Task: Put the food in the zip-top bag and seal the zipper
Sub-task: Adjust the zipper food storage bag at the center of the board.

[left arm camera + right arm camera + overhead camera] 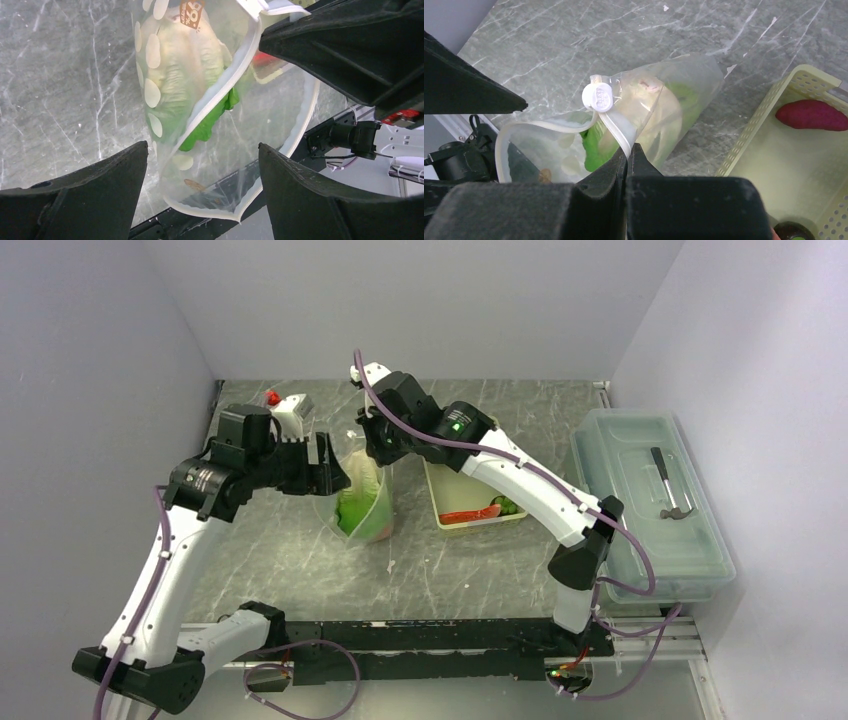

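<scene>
Left wrist: I'm seeing the left gripper [202, 152] standing wide beside the bag [150, 75], its orange label [192, 12] staying unreadable to me; the right gripper [628, 152] is pinching the zipper [616, 132].

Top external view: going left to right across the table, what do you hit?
left gripper, open → zip-top bag with the lettuce inside → yellow-green basket holding the red strip and green grapes → clear lidded box with a hammer on top. The right gripper is left out because it overlaps the bag.
</scene>
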`<move>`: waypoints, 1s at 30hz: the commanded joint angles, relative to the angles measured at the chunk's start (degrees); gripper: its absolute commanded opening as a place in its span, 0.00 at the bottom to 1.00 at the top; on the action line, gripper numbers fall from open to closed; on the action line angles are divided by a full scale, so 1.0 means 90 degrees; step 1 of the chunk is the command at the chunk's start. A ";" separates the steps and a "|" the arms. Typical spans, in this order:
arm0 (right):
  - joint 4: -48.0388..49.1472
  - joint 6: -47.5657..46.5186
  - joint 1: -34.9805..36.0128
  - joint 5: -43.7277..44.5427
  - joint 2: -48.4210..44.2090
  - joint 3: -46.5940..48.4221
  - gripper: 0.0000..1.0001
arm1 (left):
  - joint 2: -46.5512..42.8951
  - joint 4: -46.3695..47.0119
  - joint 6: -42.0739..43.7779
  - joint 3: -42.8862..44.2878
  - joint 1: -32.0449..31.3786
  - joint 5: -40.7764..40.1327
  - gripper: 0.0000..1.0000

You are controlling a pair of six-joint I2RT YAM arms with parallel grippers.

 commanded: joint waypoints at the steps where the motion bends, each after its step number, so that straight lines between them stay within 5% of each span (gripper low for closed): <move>1: 0.0231 0.0126 0.0017 -0.0098 -0.0014 0.0239 0.00 | -0.0006 0.0374 -0.0043 -0.0213 0.0018 0.0142 0.84; 9: 0.0272 0.0167 0.0036 -0.0174 -0.0093 0.0151 0.00 | -0.0024 0.0542 -0.0015 -0.0564 0.0018 -0.0081 0.81; 19: 0.0287 0.0211 0.0046 -0.0203 -0.0098 0.0116 0.00 | 0.0155 0.0694 -0.0032 -0.0857 0.0018 -0.0087 0.61; 21: 0.0291 0.0216 0.0046 -0.0203 -0.0100 0.0113 0.00 | 0.0184 0.0684 -0.0027 -0.0888 0.0018 -0.0169 0.54; 28: 0.0287 0.0235 0.0050 -0.0213 -0.0111 0.0044 0.00 | 0.0188 0.0383 -0.0020 -0.0636 0.0018 -0.0595 0.04; 30: 0.0274 0.0245 0.0055 -0.0225 -0.0118 0.0046 0.00 | 0.0181 0.0257 -0.0030 -0.0463 0.0018 -0.0629 0.00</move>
